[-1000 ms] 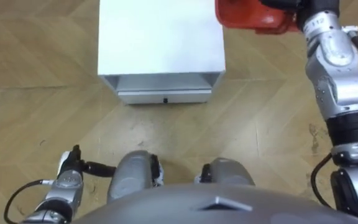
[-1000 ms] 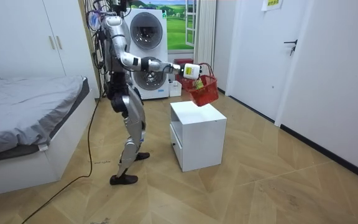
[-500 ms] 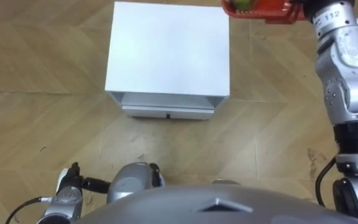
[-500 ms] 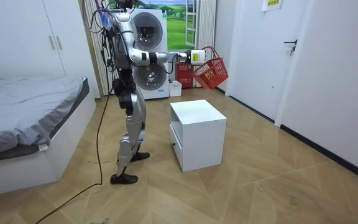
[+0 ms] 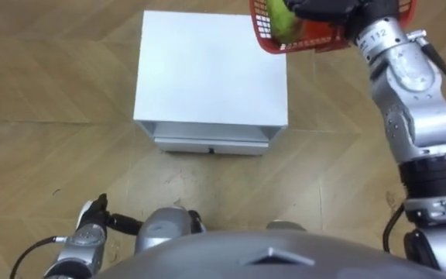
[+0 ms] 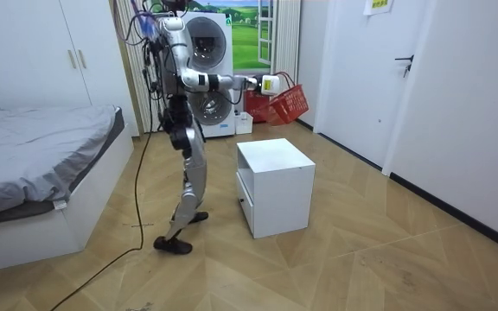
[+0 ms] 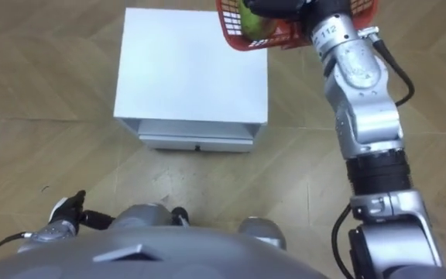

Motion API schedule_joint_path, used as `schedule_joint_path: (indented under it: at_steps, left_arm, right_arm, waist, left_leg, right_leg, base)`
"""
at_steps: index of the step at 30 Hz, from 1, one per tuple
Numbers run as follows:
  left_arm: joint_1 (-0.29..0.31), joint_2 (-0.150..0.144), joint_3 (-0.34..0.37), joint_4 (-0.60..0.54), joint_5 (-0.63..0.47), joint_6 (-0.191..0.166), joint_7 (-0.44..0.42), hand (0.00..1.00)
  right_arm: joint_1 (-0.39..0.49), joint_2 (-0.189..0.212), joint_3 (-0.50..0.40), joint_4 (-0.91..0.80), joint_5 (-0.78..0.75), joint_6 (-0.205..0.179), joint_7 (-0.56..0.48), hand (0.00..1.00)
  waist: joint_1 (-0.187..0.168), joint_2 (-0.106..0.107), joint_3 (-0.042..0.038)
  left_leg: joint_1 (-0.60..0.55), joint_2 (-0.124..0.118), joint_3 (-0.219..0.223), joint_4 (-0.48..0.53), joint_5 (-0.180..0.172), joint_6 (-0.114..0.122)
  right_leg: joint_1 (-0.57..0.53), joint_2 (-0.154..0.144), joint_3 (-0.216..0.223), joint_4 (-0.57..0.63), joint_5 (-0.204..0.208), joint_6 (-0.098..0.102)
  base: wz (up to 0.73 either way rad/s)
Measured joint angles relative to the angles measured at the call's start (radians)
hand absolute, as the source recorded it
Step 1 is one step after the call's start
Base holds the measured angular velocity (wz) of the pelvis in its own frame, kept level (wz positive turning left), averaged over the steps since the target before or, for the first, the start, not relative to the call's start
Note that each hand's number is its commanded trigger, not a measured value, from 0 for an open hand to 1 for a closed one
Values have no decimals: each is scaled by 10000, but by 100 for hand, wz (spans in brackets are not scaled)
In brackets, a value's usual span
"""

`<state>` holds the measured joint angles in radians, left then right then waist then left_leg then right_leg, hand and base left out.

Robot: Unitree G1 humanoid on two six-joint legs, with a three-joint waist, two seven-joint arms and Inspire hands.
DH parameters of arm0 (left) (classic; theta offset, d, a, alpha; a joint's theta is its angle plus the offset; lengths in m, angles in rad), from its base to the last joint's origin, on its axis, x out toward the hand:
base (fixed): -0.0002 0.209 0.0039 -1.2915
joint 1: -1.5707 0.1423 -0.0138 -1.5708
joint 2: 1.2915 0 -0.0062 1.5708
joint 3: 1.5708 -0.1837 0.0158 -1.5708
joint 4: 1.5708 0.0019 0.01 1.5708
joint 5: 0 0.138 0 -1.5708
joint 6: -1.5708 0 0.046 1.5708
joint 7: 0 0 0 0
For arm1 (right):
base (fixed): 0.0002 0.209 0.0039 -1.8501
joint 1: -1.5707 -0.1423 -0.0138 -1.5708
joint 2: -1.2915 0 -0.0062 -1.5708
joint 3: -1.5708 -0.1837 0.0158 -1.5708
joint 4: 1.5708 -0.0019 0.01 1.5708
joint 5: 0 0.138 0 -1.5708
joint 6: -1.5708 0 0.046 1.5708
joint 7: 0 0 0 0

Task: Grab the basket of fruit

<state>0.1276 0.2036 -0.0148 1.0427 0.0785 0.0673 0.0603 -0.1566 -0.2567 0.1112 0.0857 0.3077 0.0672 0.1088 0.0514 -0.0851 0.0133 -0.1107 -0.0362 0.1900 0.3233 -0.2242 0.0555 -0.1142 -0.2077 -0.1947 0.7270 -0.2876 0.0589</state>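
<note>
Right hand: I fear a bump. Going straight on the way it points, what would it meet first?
Nothing near: the right hand, shut on the fruit basket, points out above the far edge of the white cabinet; beyond looks free up to the wall, though depth is unclear.

White cabinet (image 5: 207, 70) sat below the right hand (image 5: 320, 9); wood floor (image 5: 53, 139); washer (image 6: 206, 43) beyond hand, bed (image 6: 33, 147) well apart.

A white cabinet (image 5: 210, 70) stands directly on the wooden herringbone floor (image 5: 45, 155), at twelve o'clock from the robot. Its open shelf and drawer (image 5: 211, 146) face six o'clock.
</note>
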Motion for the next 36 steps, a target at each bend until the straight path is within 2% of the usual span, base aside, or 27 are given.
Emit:
schedule_joint_path:
  at_steps: [1, 2, 3, 4, 5, 6, 7, 8, 9, 10, 11, 12, 16, 19, 24, 27, 30, 33, 36]
  left_arm:
    - [-9, 1, -101, -8, 7, 1, -53, 0]
    - [-19, 5, -105, -19, 11, 1, -80, 0]
    - [-48, 30, -140, -19, 3, 5, -77, 0]
    - [-107, 99, -316, -38, -61, 4, -58, 0]
    - [-200, 128, -393, -33, -47, -33, -27, 0]
    - [-246, 125, -424, -11, -26, -33, -31, 0]
    - [-268, 125, -451, -15, 0, -35, -35, 0]
    - [-259, 114, -472, -24, -1, -34, -40, 0]
    - [-242, 95, -474, -39, 4, -29, -45, 0]
    - [-242, -7, -473, -75, 20, 3, -45, 0]
    - [-205, -120, -461, -134, 22, 25, -64, 0]
    - [-216, -188, -438, -140, 18, 57, -88, 0]
    - [-42, -190, -428, -134, -3, 159, -77, 0]
    - [265, -185, -448, -99, 3, 158, -78, 0]
    - [521, -175, -452, -7, 44, 148, -44, 0]
    - [645, -176, -452, 6, 370, 214, -73, 0]
    - [682, -173, -500, -3, 430, 393, -142, 0]
    - [674, -191, -681, 103, 435, 530, -269, 0]
    - [741, -216, -689, 254, 436, 629, -360, 0]
  right_arm:
    - [71, 17, 51, 212, 6, 0, 53, 100]
    - [128, 29, 51, 543, 2, 0, 135, 100]
    - [130, 48, 51, 755, 2, 0, 145, 100]
    - [155, 62, 60, 1182, 11, 10, 175, 100]
    - [155, 65, 83, 1317, 20, 194, 249, 100]
    - [155, 71, 99, 1344, 30, 276, 298, 100]
    - [157, 86, 164, 1371, 35, 390, 435, 100]
    - [171, 100, 266, 1407, 39, 441, 492, 100]
    - [172, 107, 293, 1413, 41, 477, 496, 100]
    - [193, 136, 327, 1469, 41, 553, 526, 100]
    - [183, 151, 334, 1628, 118, 563, 574, 100]
    - [170, 154, 335, 1772, 343, 563, 619, 100]
    - [163, 159, 588, 2297, 492, 588, 693, 100]
    - [162, 275, 691, 2700, 496, 587, 679, 100]
    - [158, 352, 894, 2967, 852, 551, 537, 100]
    - [-37, 547, 928, 3546, 863, 447, 513, 100]
    - [-186, 709, 972, 4176, 1011, 426, 455, 100]
    - [-304, 790, 1080, 4700, 1230, 331, 479, 100]
    - [-331, 903, 1103, 5221, 1232, 330, 482, 100]
  waist:
    - [45, 94, 9]
    - [73, 218, 6]
    - [76, 303, 33]
    - [125, 435, 3]
    - [388, 488, 11]
    - [399, 538, 42]
    - [394, 556, 52]
    - [383, 520, 30]
    - [405, 499, 18]
    - [377, 566, -26]
    - [448, 667, -95]
    - [635, 731, -109]
    - [797, 710, -109]
    - [916, 703, -98]
    - [957, 634, -50]
    - [954, 661, -24]
    - [969, 721, 14]
    - [942, 857, 89]
    - [1002, 980, 88]
  left_leg:
    - [147, -83, -49, 34, -83, 105]
    - [288, -119, -278, -7, -139, 189]
    - [382, -105, -409, -36, -157, 220]
    - [456, -70, -568, -166, -172, 247]
    - [472, 21, -586, -219, -169, 250]
    - [462, 66, -628, -223, -168, 251]
    - [407, 71, -769, -221, -164, 252]
    - [362, 29, -916, -199, -166, 249]
    - [361, 5, -943, -193, -173, 239]
    - [413, 9, -1062, -202, -215, 163]
    - [519, 128, -1119, -319, -197, 114]
    - [599, 252, -1121, -489, -139, 20]
    - [938, 461, -1100, -1062, -21, -173]
    - [1177, 569, -1106, -1301, -13, -188]
    - [1095, 575, -1106, -1338, -13, -189]
    - [995, 564, -1101, -1337, -13, -189]
    - [861, 552, -1097, -1300, -15, -191]
    - [662, 532, -1100, -1206, -15, -191]
    - [383, 532, -1121, -1178, -15, -191]
  right_leg:
    - [-277, -135, 13, 792, 410, -1]
    - [-428, -175, 34, 1299, 911, -29]
    - [-542, -152, 37, 1483, 1120, -52]
    - [-783, 7, 89, 1585, 973, 44]
    - [-1140, 236, 240, 1278, 461, 80]
    - [-1273, 394, 241, 887, 288, 75]
    - [-1505, 609, 234, -243, 175, -10]
    - [-1518, 764, 227, -1765, 290, -134]
    - [-1481, 851, 232, -2521, 507, -234]
    - [-1393, 955, 204, -3179, 1334, -482]
    - [-1097, 1084, 33, -3568, 1437, -549]
    - [-909, 1227, -52, -3886, 1563, -624]
    - [-515, 1480, -257, -4429, 1615, -706]
    - [-214, 1658, -245, -4818, 1690, -738]
    - [-278, 1714, -288, -4914, 1690, -737]
    - [-355, 1726, -290, -4917, 1700, -722]
    - [-420, 1699, -317, -4924, 1704, -715]
    - [-562, 1616, -518, -4919, 1712, -702]
    - [-828, 1563, -565, -4893, 1717, -710]
  base:
    - [23]
    - [31]
    - [31]
    - [14]
    - [9]
    - [17]
    - [41]
    - [44]
    - [54]
    - [38]
    - [33]
    - [10]
    - [10]
    - [-4]
    - [0]
    - [0]
    - [5]
    - [10]
    - [6]
